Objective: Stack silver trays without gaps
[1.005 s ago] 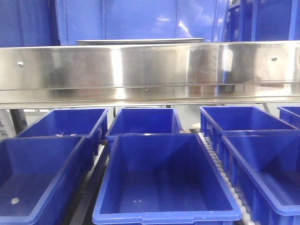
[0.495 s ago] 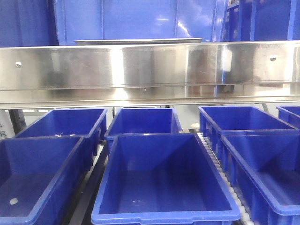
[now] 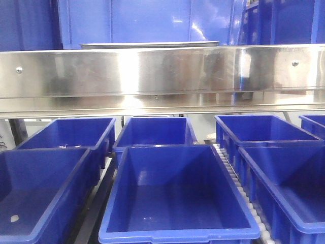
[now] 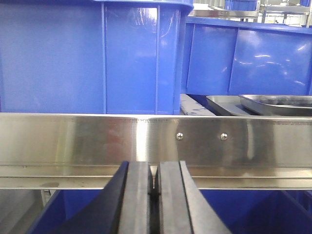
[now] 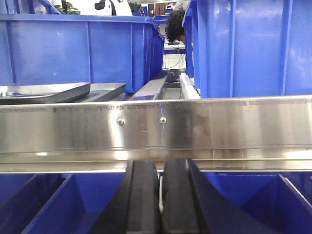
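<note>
Two silver trays lie on the upper shelf behind the steel rail. In the left wrist view one tray [image 4: 279,101] rests partly over the other tray [image 4: 222,103], at the right. In the right wrist view the same pair shows at the left, the upper tray [image 5: 44,90] overlapping the lower tray [image 5: 108,88]. The front view shows only a thin tray rim [image 3: 150,44] above the rail. My left gripper [image 4: 154,166] is shut and holds nothing, below the rail and left of the trays. My right gripper [image 5: 160,165] is shut and holds nothing too, below the rail and right of the trays.
A long steel shelf rail [image 3: 162,76] with screws runs across in front of both grippers. Open blue bins [image 3: 175,195] fill the lower level. Tall blue bins [image 4: 97,53] stand on the upper shelf on either side of the trays. A person's head [image 5: 175,27] shows far behind.
In the front view the whole scene has drifted a few pixels to the left. The tray rim stays where it was relative to the rail.
</note>
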`<state>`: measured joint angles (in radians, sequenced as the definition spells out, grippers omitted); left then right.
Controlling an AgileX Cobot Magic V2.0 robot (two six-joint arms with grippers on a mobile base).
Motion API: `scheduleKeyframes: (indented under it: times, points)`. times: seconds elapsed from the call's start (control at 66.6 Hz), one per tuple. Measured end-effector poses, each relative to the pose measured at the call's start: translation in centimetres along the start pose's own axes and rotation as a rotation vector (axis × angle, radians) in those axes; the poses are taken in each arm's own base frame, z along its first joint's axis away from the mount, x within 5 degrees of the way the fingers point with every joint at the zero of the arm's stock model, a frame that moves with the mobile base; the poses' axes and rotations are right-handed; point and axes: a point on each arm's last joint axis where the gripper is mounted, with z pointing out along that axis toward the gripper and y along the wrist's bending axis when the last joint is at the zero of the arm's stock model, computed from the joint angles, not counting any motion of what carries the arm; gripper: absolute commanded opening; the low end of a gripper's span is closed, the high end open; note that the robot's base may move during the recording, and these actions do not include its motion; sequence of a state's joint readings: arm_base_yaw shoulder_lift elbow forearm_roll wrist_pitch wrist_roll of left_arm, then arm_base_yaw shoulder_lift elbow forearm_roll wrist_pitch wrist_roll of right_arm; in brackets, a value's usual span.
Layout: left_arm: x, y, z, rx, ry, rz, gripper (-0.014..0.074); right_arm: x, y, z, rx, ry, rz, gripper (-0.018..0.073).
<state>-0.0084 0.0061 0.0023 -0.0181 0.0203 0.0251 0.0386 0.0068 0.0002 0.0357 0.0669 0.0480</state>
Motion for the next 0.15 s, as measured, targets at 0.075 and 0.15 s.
scheduleKeyframes:
  times: [0.075,0.15]
  points:
    - [0.00,0.00,0.00,0.000,0.000,0.000,0.0001,0.00,0.00,0.00,0.000,0.000,0.000,-0.0015]
    - [0.00,0.00,0.00,0.000,0.000,0.000,0.0001,0.00,0.00,0.00,0.000,0.000,0.000,-0.0015]
